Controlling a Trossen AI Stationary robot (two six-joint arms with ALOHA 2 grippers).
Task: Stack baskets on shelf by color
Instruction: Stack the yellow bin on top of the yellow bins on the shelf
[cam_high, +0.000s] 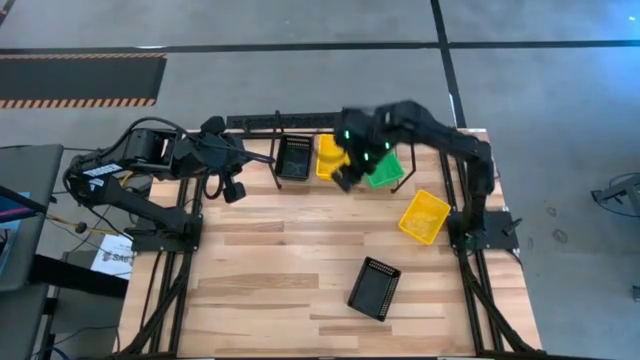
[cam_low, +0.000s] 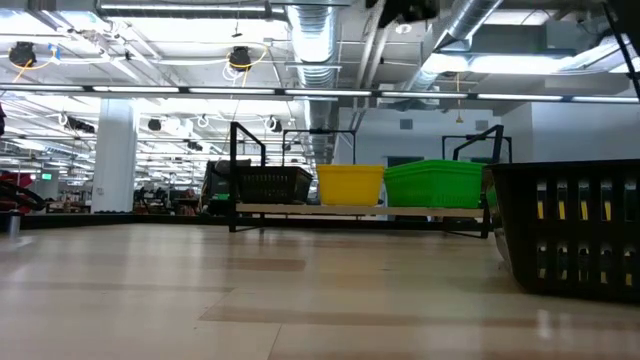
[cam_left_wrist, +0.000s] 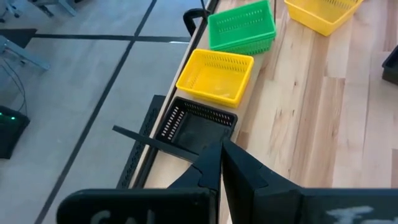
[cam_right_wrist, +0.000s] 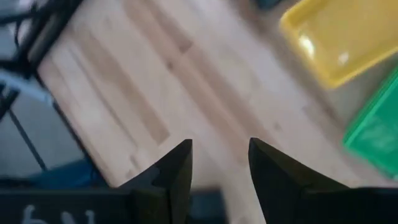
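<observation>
The shelf (cam_low: 360, 209) stands at the table's far edge and carries a black basket (cam_high: 293, 157), a yellow basket (cam_high: 329, 154) and a green basket (cam_high: 386, 169), side by side on its plank. Another yellow basket (cam_high: 424, 216) lies on the tabletop near the right arm's base. A second black basket (cam_high: 374, 288) lies toward the near edge. My right gripper (cam_right_wrist: 219, 160) is open and hovers high over the shelf's near side, between the yellow and green baskets. My left gripper (cam_left_wrist: 221, 158) is shut and hangs left of the shelf, touching nothing.
A black rail (cam_high: 280, 122) runs along the far edge behind the shelf. Bare wood spans the table's middle and left (cam_high: 270, 250). In the low view the near black basket (cam_low: 570, 230) blocks the right side. Both arm bases stand at the table's sides.
</observation>
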